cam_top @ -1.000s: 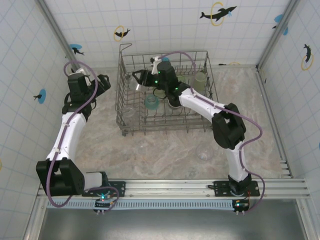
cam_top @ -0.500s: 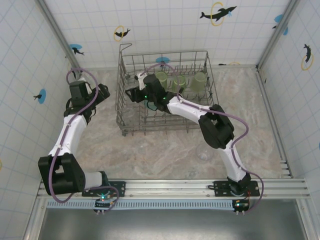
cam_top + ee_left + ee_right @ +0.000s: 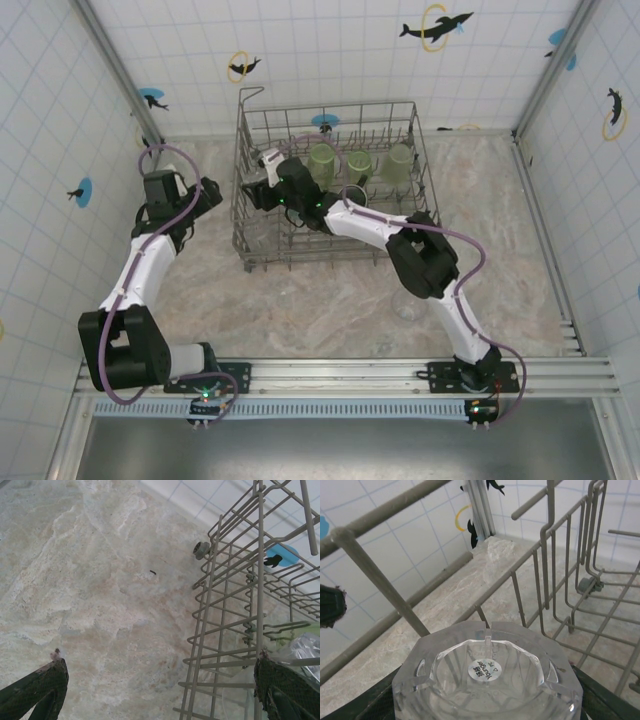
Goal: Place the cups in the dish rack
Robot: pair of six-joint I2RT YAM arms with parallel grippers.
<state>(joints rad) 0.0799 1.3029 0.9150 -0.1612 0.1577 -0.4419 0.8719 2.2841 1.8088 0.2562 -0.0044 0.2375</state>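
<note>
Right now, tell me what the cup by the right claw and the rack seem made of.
The clear cup: likely glass or hard clear plastic, glossy; see-through faceted walls catch highlights. The dish rack: grey wire, probably coated metal, dull; bent rods.

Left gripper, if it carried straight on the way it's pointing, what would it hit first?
Most likely the bare table beside the dish rack. The left gripper is open, and one finger lines up near the rack's wires, so it might clip them; depth is unclear.
</note>
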